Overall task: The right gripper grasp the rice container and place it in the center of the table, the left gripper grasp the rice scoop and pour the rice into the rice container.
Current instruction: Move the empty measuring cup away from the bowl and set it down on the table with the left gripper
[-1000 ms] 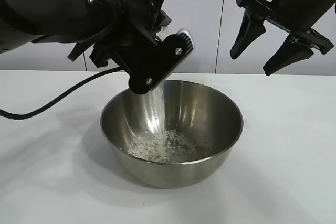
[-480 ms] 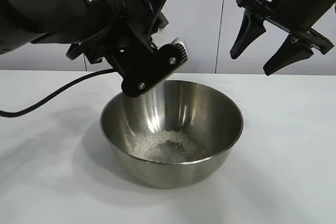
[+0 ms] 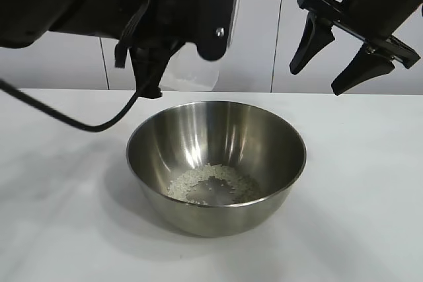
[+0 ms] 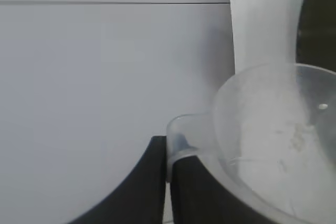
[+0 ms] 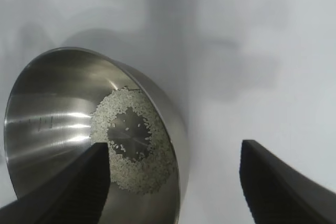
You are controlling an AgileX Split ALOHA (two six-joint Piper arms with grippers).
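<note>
The rice container, a wide steel bowl, stands mid-table with a ring of rice on its bottom. My left gripper is shut on the handle of the rice scoop, a translucent cup that holds only a few stuck grains. In the exterior view the rice scoop hangs above the bowl's far left rim, half hidden by the left wrist. My right gripper is open and empty, high above the bowl's right side. In the right wrist view the right gripper looks down on the rice container and the rice.
The white table stretches around the bowl on all sides. A black cable from the left arm droops over the table's far left. A pale panelled wall closes the back.
The left arm has turned the scoop back from its tilt over the bowl. The falling stream of rice has stopped. The right gripper has not moved.
</note>
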